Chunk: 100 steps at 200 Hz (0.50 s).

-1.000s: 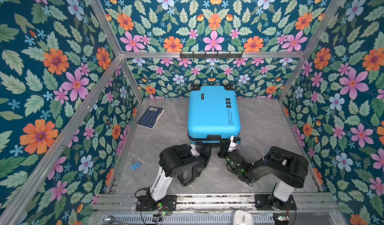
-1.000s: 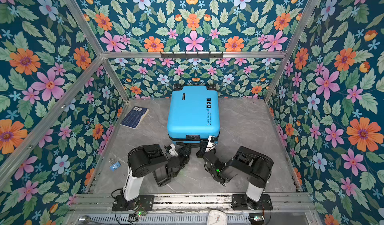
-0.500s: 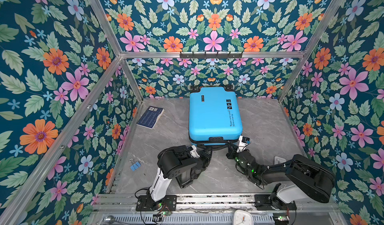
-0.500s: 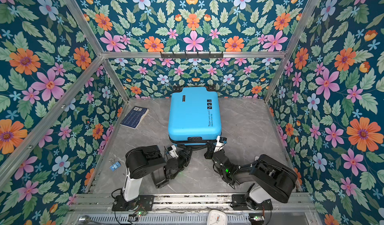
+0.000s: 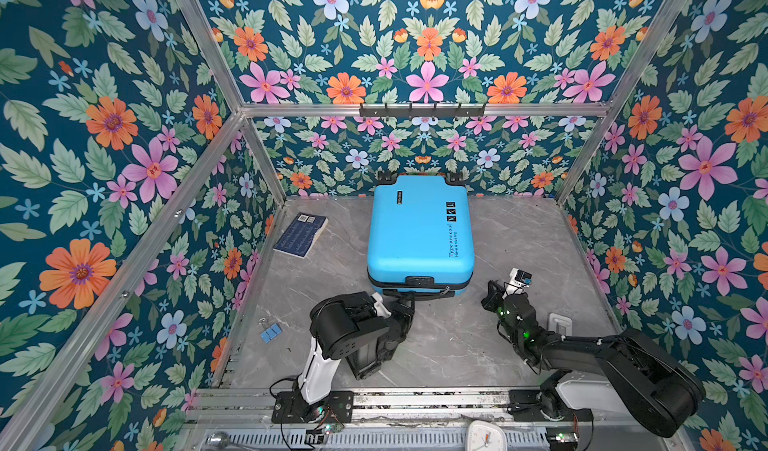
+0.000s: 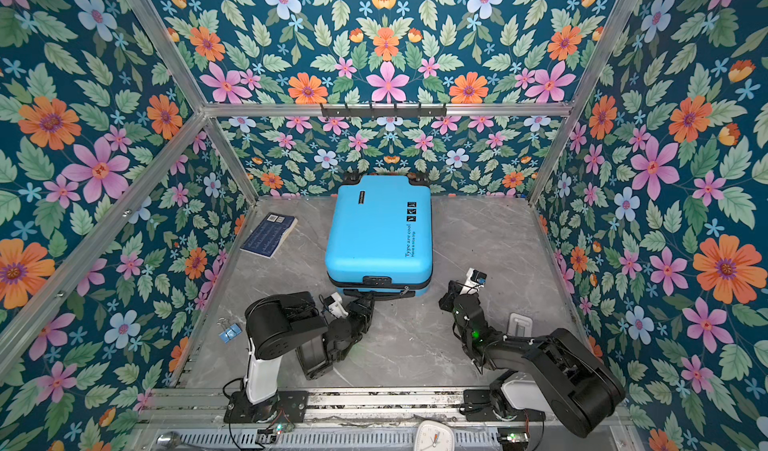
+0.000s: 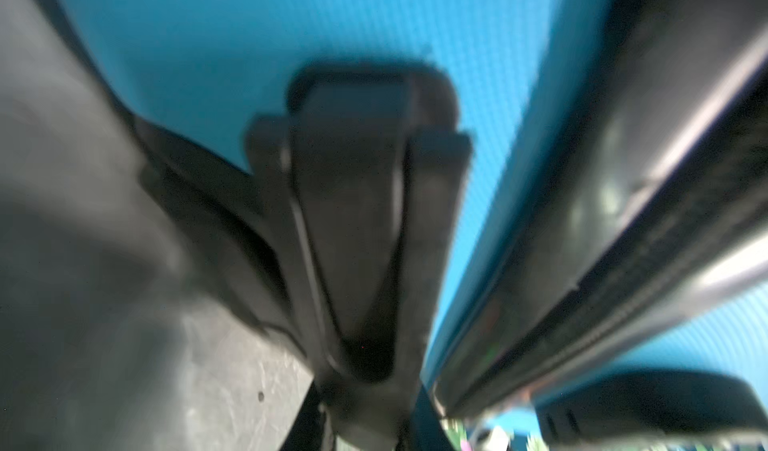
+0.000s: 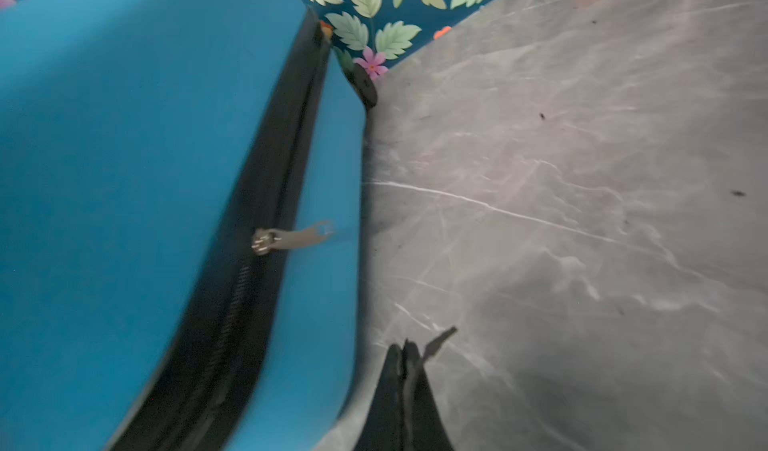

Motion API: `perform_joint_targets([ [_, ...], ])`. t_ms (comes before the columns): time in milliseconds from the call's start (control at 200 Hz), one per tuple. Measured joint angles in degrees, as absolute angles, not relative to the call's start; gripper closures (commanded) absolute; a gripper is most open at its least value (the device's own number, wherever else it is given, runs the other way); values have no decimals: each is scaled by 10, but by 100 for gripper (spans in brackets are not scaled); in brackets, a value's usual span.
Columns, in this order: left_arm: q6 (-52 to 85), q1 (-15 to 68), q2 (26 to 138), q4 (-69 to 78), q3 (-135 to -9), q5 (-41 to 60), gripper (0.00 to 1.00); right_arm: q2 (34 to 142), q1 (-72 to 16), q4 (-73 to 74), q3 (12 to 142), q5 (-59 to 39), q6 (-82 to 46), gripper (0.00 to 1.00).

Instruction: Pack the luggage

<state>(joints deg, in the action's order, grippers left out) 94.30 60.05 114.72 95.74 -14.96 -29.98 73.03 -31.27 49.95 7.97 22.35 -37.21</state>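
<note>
your left end effector point(image 5: 406, 300) is clamped on the black handle point(image 5: 434, 293) at the near edge of the luggage point(image 5: 419, 228), which lies flat, lid up, mid-counter point(image 5: 519, 237). your right end effector point(image 8: 403, 355) is pinched closed, empty, just beside its near right corner.

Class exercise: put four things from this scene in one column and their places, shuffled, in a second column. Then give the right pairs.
1. luggage
2. dark-blue book
3. blue binder clip
4. white clock

A. front left of the table
B. centre of the table
C. off the table, nearest the camera
D. back left of the table

Pairs: 1-B, 2-D, 3-A, 4-C
</note>
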Motion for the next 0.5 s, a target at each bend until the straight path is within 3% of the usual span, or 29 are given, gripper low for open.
perform_joint_targets([
  [115, 943, 601, 1147, 957, -153, -308, 100, 723, -308, 500, 74, 230, -355, 100],
  [255, 941, 601, 1148, 957, -157, -313, 100, 725, -309, 509, 76, 166, -324, 100],
  [380, 941, 601, 1148, 956, -160, -316, 100, 727, -309, 526, 84, 78, -309, 79],
  [500, 941, 601, 1149, 956, -161, -317, 100, 725, -313, 538, 87, 21, -309, 68],
])
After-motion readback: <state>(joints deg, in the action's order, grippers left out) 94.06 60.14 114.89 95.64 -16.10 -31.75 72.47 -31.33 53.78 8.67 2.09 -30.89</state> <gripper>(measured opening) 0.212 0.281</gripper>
